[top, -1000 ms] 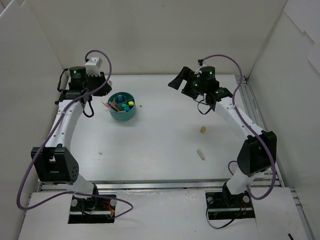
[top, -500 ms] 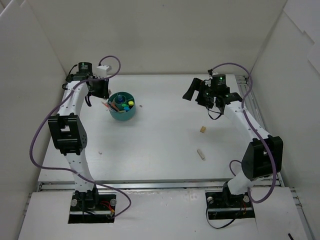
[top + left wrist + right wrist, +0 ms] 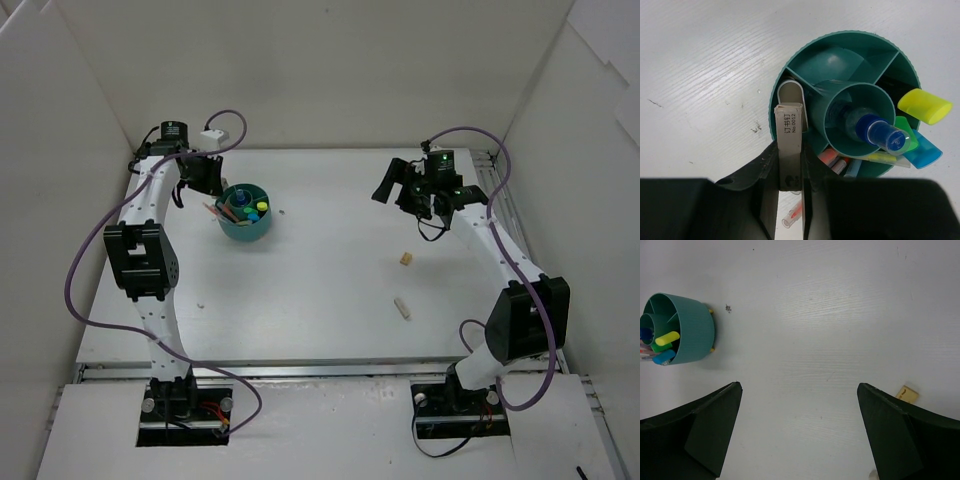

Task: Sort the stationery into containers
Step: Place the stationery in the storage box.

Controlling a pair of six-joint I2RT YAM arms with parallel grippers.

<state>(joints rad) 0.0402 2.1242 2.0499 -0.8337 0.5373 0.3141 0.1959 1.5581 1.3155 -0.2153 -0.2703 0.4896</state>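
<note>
Two erasers lie loose on the right half of the bench [image 3: 320, 290]. A tan eraser [image 3: 405, 259] sits about midway between the far and near edges, and a white eraser [image 3: 402, 308] sits closer to the near edge, the two apart from each other. Your right gripper [image 3: 390, 180] hangs above the bench toward the far right corner, its jaws spread wide with nothing between them. In its wrist view the tan eraser lies flat on the surface just beside the right-hand finger [image 3: 900, 435].

The teal tub [image 3: 244, 232] stands upright toward the far left corner. Your left gripper [image 3: 790, 167] is right at the tub's rim, clamped on a small grey box [image 3: 789, 145] with a printed label. The box's far end reaches over the tub's wall at an outer compartment, where a white rounded piece [image 3: 790, 92] lies just beyond it. You cannot tell from these views whether the box touches that piece or the rim.

Inside the tub, a clear bottle with a blue cap [image 3: 880, 134] leans in the centre cup. A yellow highlighter [image 3: 924, 106], a green highlighter [image 3: 907, 131] and a blue highlighter [image 3: 926, 150] crowd together in the outer ring on the side away from the box. Orange and pink pens [image 3: 832, 157] stand in the compartment next to them. One pink pen [image 3: 792, 216] slants out under the left gripper.
</note>
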